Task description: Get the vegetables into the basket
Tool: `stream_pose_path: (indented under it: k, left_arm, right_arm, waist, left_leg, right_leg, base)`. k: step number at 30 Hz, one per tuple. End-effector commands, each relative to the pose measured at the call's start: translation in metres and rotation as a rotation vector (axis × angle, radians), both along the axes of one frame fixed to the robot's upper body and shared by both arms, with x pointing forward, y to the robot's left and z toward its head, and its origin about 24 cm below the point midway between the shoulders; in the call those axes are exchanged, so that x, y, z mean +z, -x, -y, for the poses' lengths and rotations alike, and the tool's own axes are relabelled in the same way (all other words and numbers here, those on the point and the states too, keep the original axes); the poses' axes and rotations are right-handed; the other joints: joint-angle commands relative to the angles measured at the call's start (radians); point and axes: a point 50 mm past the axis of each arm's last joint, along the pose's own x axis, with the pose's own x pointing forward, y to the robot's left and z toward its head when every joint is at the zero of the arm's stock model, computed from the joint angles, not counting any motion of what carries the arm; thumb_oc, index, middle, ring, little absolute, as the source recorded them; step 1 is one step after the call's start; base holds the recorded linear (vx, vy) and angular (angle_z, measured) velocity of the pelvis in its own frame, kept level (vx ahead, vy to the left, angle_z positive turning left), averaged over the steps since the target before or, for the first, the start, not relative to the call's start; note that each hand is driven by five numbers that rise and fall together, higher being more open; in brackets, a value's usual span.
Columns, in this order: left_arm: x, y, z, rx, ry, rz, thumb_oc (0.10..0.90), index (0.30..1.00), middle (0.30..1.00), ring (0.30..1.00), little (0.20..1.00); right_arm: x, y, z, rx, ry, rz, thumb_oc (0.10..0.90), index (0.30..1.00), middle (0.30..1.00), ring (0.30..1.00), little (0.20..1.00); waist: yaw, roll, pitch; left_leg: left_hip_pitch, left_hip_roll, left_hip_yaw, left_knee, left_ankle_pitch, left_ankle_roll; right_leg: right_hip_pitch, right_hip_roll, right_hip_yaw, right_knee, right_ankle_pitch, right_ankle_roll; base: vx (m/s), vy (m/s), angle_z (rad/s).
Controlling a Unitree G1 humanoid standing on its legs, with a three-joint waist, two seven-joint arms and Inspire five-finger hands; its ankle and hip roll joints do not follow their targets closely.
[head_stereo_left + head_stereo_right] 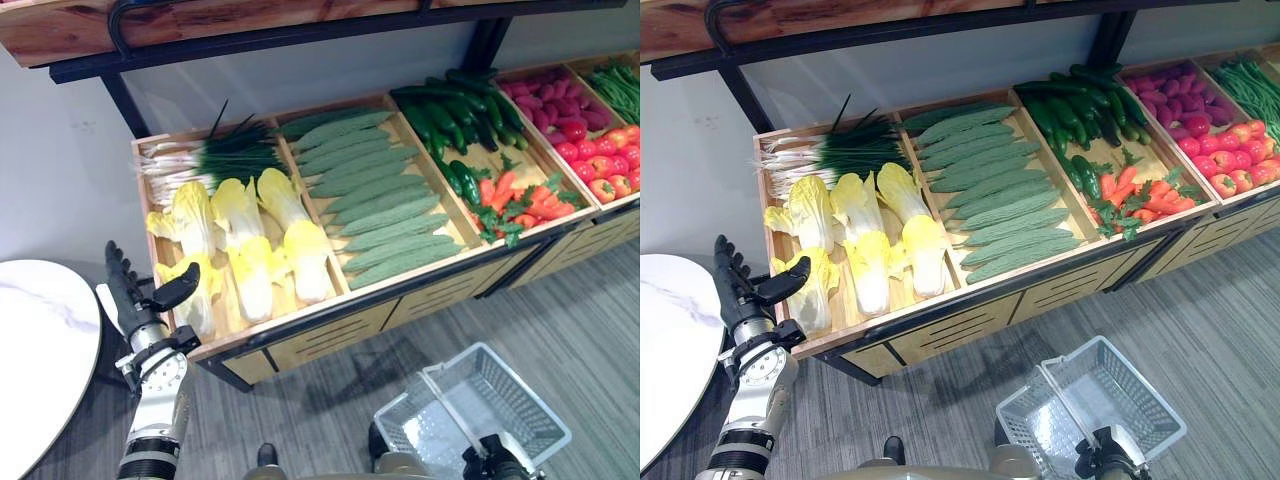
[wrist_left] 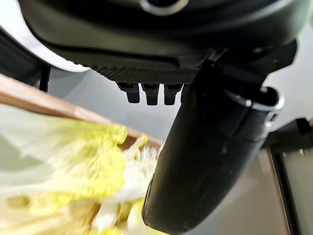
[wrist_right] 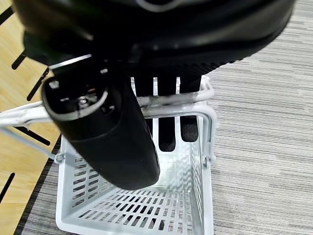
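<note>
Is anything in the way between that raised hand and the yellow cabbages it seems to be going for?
Nothing visible blocks it. The left hand, fingers straight, hovers at the crate's front left corner, right beside the nearest cabbage. The right hand holds the empty basket by its handle.

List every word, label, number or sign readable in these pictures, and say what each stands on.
None can be read: no price tag, label or sign shows on the wooden produce stand, the vegetables, the white basket or the round white table. No print shows on the left hand or the right hand.
</note>
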Motion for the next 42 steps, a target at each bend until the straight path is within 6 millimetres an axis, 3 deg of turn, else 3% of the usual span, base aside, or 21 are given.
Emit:
stream_pose_path:
  k: [1,13,25,33,42]
  left_arm:
    - [0.065,-0.019,0.0,-0.133,-0.186,0.266,0.9,1.0,1.0,1.0,1.0]
    - [0.064,-0.017,0.024,-0.345,-0.295,0.216,0.9,1.0,1.0,1.0,1.0]
    - [0.025,-0.013,0.034,-0.349,-0.216,0.058,0.9,1.0,1.0,1.0,1.0]
    - [-0.014,-0.006,0.034,-0.347,-0.239,-0.174,0.9,1.0,1.0,1.0,1.0]
    - [-0.021,-0.013,0.038,-0.456,-0.432,-0.301,0.9,1.0,1.0,1.0,1.0]
  right_arm:
    - [0.002,-0.011,-0.001,0.054,0.019,0.023,0.4,0.3,0.3,0.3,0.3]
    - [0.002,-0.012,-0.003,0.056,0.003,0.032,0.4,0.3,0.3,0.3,0.3]
    - [0.001,-0.006,-0.002,0.017,0.017,0.02,0.4,0.3,0.3,0.3,0.3]
    - [0.0,-0.004,-0.001,0.006,0.027,0.013,0.4,0.3,0.3,0.3,0.3]
    - [0.003,-0.01,0.001,0.037,0.037,0.017,0.4,0.3,0.3,0.3,0.3]
  waist:
    - [-0.002,-0.047,0.008]
    - [-0.005,-0.042,0.014]
    - [-0.002,-0.039,0.021]
    - [-0.007,-0.04,0.018]
    - [-0.024,-0.037,0.018]
  left_leg:
    - [0.006,0.004,-0.041,0.002,-0.053,-0.015]
    - [0.009,0.007,-0.035,0.002,-0.053,-0.016]
    - [0.004,0.004,-0.037,0.002,-0.051,-0.011]
    - [0.004,0.005,-0.032,0.002,-0.05,-0.009]
    - [0.007,0.009,-0.018,0.002,-0.051,-0.012]
  right_leg:
    - [0.053,-0.049,-0.03,0.005,-0.043,0.048]
    - [0.049,-0.044,-0.022,0.005,-0.044,0.047]
    - [0.045,-0.046,-0.022,0.005,-0.043,0.046]
    - [0.042,-0.044,-0.019,0.005,-0.041,0.046]
    - [0.035,-0.039,-0.007,0.005,-0.037,0.046]
  base:
    - [0.0,-0.007,-0.05]
    - [0.0,-0.001,-0.01]
    - [0.0,0.0,0.0]
    - [0.0,0.0,0.0]
    - [0.0,-0.001,-0.03]
